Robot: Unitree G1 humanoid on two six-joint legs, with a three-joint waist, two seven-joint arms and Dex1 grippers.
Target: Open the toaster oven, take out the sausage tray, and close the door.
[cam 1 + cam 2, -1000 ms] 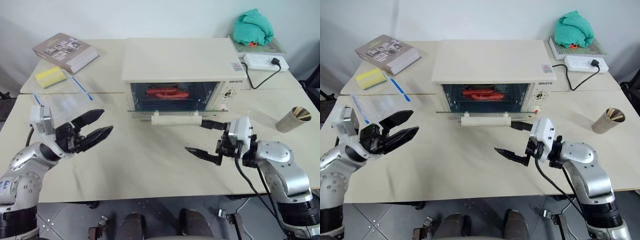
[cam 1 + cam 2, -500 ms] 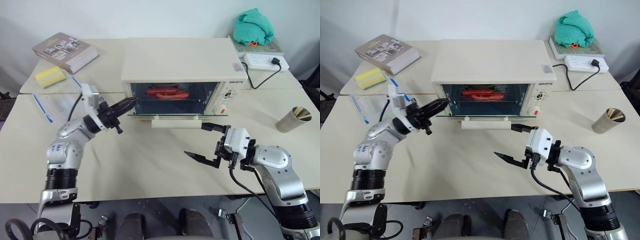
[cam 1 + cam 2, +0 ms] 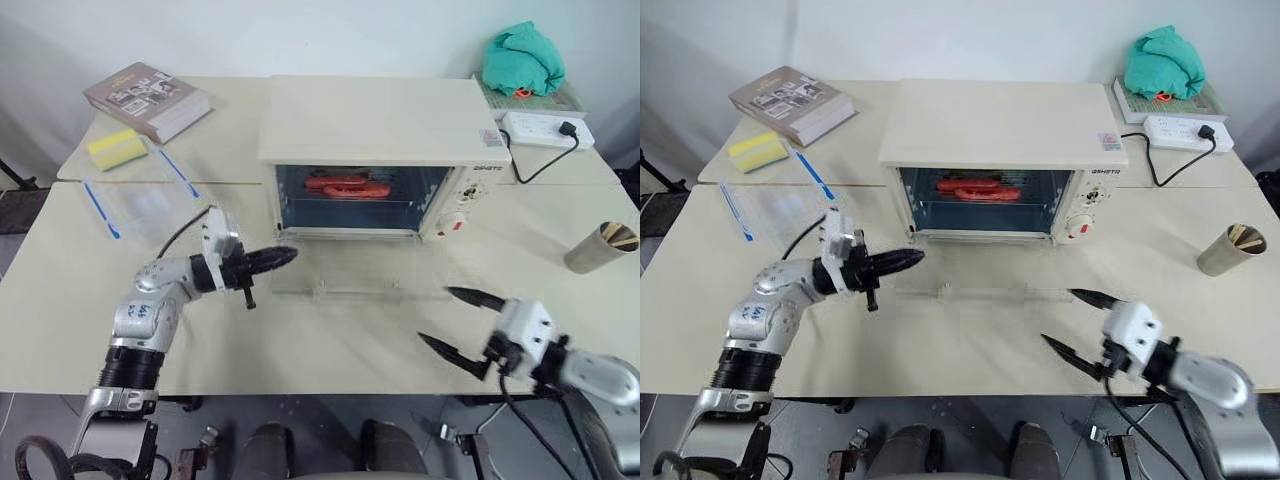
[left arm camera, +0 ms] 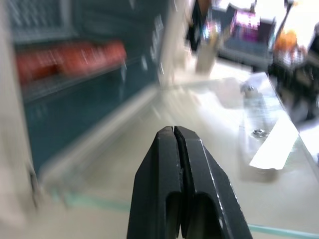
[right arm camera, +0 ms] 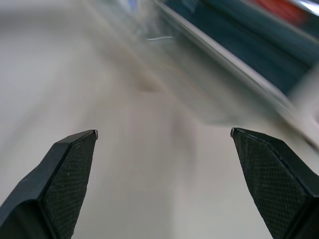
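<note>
1. Door [image 3: 340,272] partway down before toaster oven [image 3: 385,150]; sausage tray [image 3: 345,187] inside on rack.
2. Left gripper [image 3: 285,255] pinched shut, empty; right gripper [image 3: 455,320] gaping wide, empty.
3. Thin, stiff, greasy, probably light: pinch front rim.

The toaster oven [image 3: 385,150] stands mid-table [image 3: 300,340]. Inside it lies the sausage tray [image 3: 345,188]. The door [image 3: 340,272] is folded partway down in front of the oven. Left of the oven lie a plastic bag [image 3: 140,205], a sponge [image 3: 116,148] and a book [image 3: 147,87]. Right of it sit a power strip [image 3: 545,128], a cloth [image 3: 522,58] and a cup [image 3: 601,247].
</note>
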